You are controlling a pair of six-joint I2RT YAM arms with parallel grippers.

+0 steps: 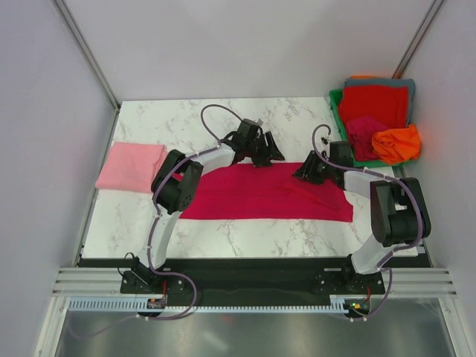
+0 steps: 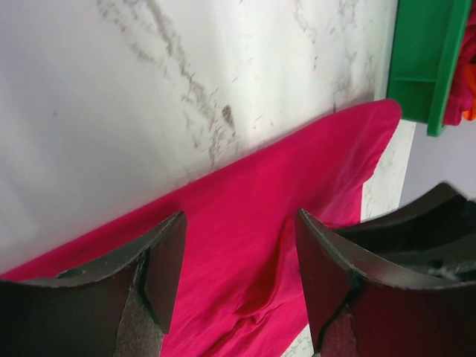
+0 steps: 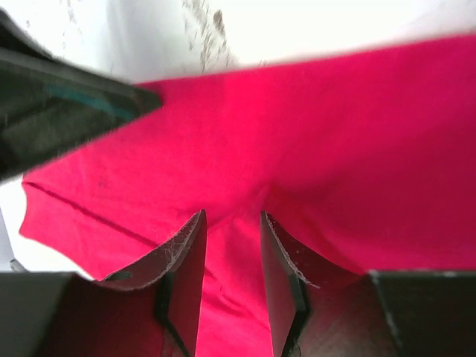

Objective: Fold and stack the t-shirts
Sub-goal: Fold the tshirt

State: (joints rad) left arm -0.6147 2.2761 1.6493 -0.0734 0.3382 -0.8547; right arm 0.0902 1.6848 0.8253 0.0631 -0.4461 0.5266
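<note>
At the left edge of the white marble table (image 1: 297, 119) in the top view lies a light pink cloth t-shirt (image 1: 130, 166), folded into a flat rectangle, right beside the left arm's elbow. In the middle of the table a deep crimson cloth t-shirt (image 1: 253, 199) is spread out long and flat. The left gripper (image 1: 264, 155) sits at its far edge, just right of the middle. The right gripper (image 1: 306, 172) is down on the cloth, a bit to the right. In the upper right corner stands a green plastic bin (image 1: 336, 104). It holds a pile of grey, red, magenta and orange shirts (image 1: 375, 104), and the orange one hangs over its rim. The jaws can be seen from above, and the wrist views show them closer. In the left wrist view, the left gripper (image 2: 238, 223) is wide open over the crimson shirt (image 2: 245, 216), with a soft ridge of cloth between its fingers (image 2: 163, 260). The bin (image 2: 424, 59) is in the upper right of that view. In the right wrist view, the right gripper (image 3: 232, 216) has only a narrow gap. The crimson cloth (image 3: 335, 134) bunches up between its fingers (image 3: 186, 260), but I cannot tell if it is gripped tight. A blurry black part (image 3: 59, 111) pokes in at the upper left of that view.
</note>
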